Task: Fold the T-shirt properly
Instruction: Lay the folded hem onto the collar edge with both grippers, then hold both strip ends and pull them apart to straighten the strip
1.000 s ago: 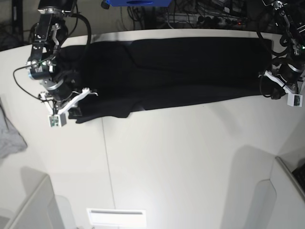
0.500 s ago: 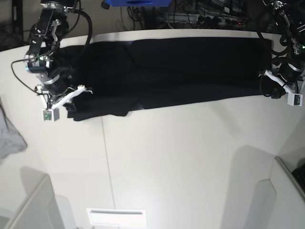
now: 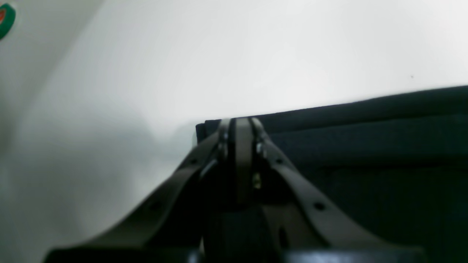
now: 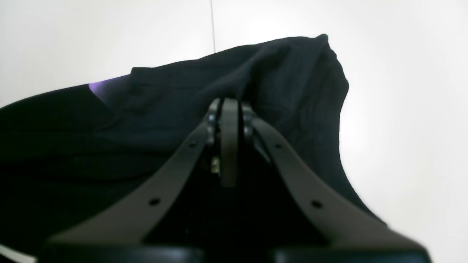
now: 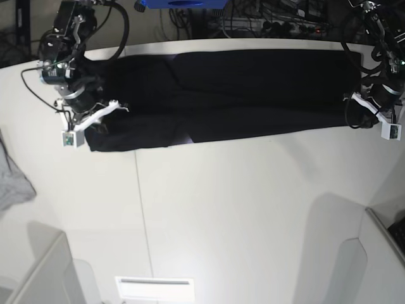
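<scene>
The black T-shirt (image 5: 228, 95) lies stretched in a long folded band across the far side of the white table (image 5: 240, 202). My right gripper (image 5: 95, 123) is shut on the shirt's left end; in the right wrist view its jaws (image 4: 228, 109) pinch bunched black cloth (image 4: 285, 84), with a bit of purple print (image 4: 100, 89) showing. My left gripper (image 5: 361, 120) is shut on the shirt's right end; in the left wrist view the closed jaws (image 3: 239, 126) hold the folded corner of the shirt (image 3: 365, 120) above the table surface.
A small grey cloth (image 5: 11, 180) hangs at the left edge. White bins stand at the front left (image 5: 38, 272) and front right (image 5: 373, 253). Cables and a blue object (image 5: 180, 4) sit behind the table.
My right gripper has moved back toward the table's far left, pulling the shirt's left end with it and flattening the sleeve. My left gripper has stayed put.
</scene>
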`<action>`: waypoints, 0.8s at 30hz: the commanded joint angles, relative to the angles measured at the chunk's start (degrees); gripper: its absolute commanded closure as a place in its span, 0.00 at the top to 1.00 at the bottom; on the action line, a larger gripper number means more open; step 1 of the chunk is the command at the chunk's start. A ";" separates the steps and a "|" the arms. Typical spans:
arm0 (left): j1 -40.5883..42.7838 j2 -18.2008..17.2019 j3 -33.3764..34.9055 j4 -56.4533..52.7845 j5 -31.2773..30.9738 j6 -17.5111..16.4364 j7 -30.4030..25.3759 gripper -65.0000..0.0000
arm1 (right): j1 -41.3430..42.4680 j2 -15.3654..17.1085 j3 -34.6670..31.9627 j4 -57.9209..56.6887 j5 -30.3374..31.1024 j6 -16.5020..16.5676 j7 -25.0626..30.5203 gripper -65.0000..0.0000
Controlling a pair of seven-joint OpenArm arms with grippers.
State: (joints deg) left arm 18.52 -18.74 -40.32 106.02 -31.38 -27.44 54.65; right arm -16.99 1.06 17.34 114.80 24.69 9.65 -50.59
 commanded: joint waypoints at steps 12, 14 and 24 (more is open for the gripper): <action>0.25 -1.08 -0.43 1.02 -0.05 -0.21 -0.54 0.00 | -2.92 0.65 5.21 1.28 7.88 -0.02 0.70 0.00; 1.39 -1.08 -0.43 1.28 -0.14 -0.21 -0.54 0.00 | -3.27 0.65 5.21 1.28 7.88 -0.02 0.70 0.00; 3.85 -0.99 -0.43 3.21 -0.05 -0.21 -0.63 0.00 | -6.08 0.30 5.29 1.28 8.41 0.06 1.14 0.00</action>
State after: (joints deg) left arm 22.41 -18.74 -40.32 108.27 -31.09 -27.44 54.96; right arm -23.00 1.04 22.39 114.80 32.25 9.50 -50.61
